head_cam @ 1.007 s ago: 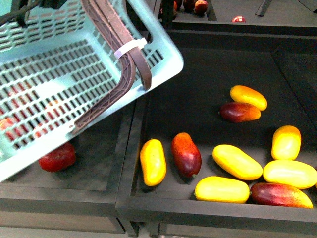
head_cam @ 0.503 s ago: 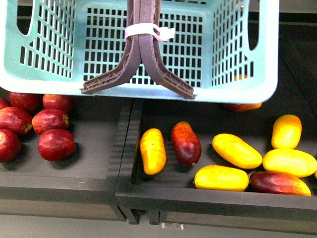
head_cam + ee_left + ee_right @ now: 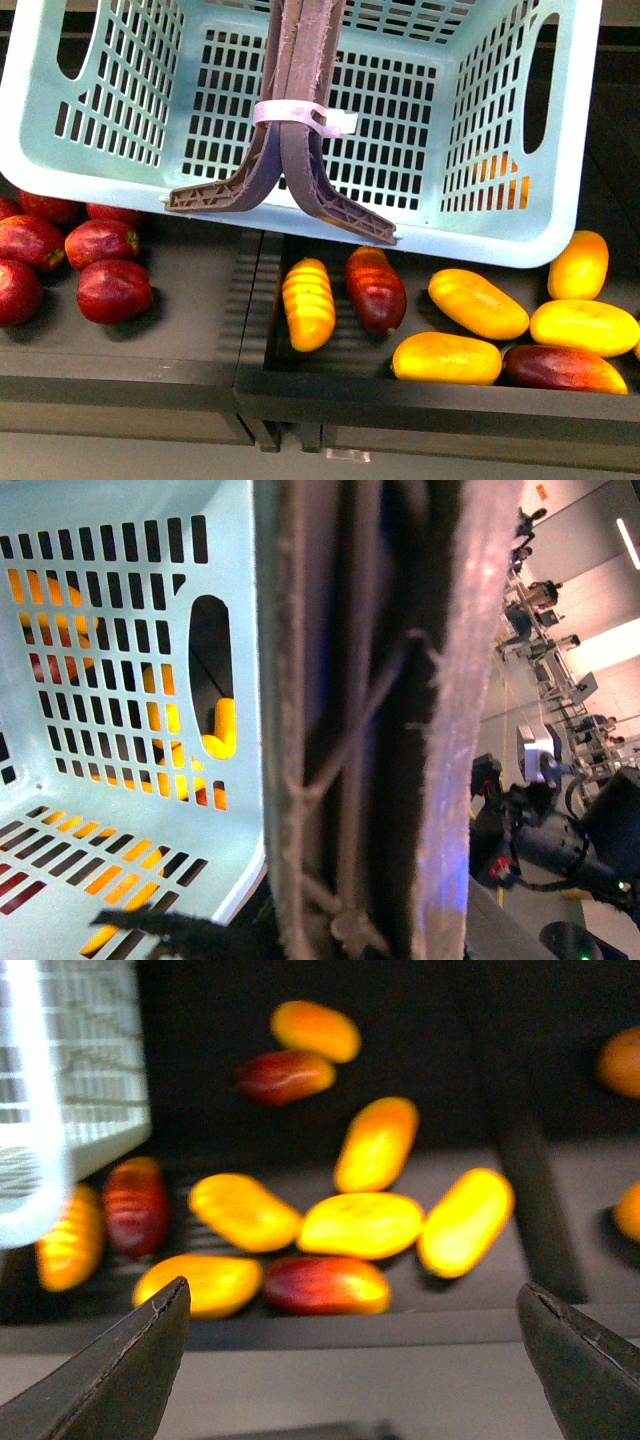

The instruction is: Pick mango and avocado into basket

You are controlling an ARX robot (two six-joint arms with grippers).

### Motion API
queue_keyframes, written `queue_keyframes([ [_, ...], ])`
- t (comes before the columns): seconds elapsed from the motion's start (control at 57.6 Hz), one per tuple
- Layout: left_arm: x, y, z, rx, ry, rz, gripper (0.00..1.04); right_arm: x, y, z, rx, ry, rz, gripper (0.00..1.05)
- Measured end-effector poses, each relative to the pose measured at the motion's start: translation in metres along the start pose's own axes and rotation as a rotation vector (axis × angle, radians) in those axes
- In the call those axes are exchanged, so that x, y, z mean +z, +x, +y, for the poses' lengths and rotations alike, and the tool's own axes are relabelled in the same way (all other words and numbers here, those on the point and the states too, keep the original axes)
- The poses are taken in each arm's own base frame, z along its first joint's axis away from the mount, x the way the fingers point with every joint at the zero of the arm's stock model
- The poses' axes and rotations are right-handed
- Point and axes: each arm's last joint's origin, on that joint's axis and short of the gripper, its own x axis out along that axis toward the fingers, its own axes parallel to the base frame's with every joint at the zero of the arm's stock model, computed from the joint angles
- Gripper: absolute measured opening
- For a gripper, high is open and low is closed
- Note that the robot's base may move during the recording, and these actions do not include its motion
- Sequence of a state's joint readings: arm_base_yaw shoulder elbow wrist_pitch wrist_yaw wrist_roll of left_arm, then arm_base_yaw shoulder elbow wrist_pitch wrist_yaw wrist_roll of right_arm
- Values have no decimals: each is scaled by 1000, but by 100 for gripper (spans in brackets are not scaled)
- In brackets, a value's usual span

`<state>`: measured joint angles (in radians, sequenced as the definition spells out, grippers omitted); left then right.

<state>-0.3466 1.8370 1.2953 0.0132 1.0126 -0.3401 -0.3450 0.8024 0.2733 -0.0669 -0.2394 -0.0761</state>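
The light turquoise basket (image 3: 480, 120) hangs across the top of the front view, over the back of the mango bin. My left gripper is shut on its brown handles (image 3: 370, 730), which fill the left wrist view and hide the fingers. The basket's inside shows nothing in it. Several yellow mangoes lie in the black bin, one (image 3: 308, 303) nearest the divider and another (image 3: 478, 303) further right. My right gripper (image 3: 360, 1360) is open and empty, above the bin's front edge, near a yellow mango (image 3: 360, 1225). The avocado is out of view.
Dark red mangoes (image 3: 375, 290) (image 3: 565, 368) lie among the yellow ones. Red fruit (image 3: 113, 290) fills the bin to the left of a black divider (image 3: 255, 330). The shelf's front rim (image 3: 400, 415) runs below. Orange fruit (image 3: 620, 1060) sits in a neighbouring bin.
The basket swung from a tilt at the upper left to hang level across the middle, then dropped a little lower, covering the far mangoes.
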Motion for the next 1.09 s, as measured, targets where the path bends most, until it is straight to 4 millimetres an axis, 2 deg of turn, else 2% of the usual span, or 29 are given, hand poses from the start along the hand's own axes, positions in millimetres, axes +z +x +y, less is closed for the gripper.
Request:
queue_keyframes([
  [0.087,0,0,0,0,5,0,15,17,31,-13,-59,-58,31,96],
  [0.174,0,0,0,-1,6,0,15,23,63,-18,-28,-119,95,96],
  [0.33,0,1,-1,-6,7,3,15,8,120,-17,26,-255,284,96],
  [0.382,0,1,-1,-11,7,5,15,2,150,-16,9,-281,364,96],
  [0.538,0,1,-1,-7,7,4,15,-1,203,-11,-47,-278,434,96],
  [0.833,0,1,-1,-4,7,3,15,-3,277,7,-126,-168,476,96],
  [1.094,0,1,-1,-8,7,5,15,-6,322,14,-189,-110,486,96],
])
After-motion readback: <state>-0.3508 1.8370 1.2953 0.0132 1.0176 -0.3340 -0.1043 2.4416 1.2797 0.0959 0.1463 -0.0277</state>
